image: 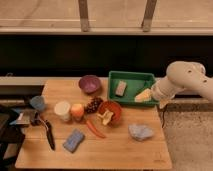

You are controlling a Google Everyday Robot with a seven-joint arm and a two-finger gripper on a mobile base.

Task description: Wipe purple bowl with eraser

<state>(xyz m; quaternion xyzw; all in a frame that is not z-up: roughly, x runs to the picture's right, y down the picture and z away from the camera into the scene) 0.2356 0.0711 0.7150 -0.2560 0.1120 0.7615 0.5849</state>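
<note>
The purple bowl (90, 83) stands upright at the back of the wooden table (120, 150), left of a green tray (131, 76). The eraser (120, 88), a small pale grey-tan block, lies inside the tray on its left side. The yellow wedge-shaped piece (143, 95) over the tray's right corner is a finger of my gripper. My white arm comes in from the right, and its gripper (159, 96) is at the tray's right edge, well apart from the eraser and the bowl.
An orange-red bowl (110, 111) with a yellow item stands in front of the tray. Around it are grapes (93, 105), a peach-coloured fruit (77, 110), a white cup (62, 110), a blue cup (37, 103), a black-handled tool (48, 134), a blue sponge (74, 140), an orange stick-shaped item (95, 129) and a crumpled cloth (141, 132).
</note>
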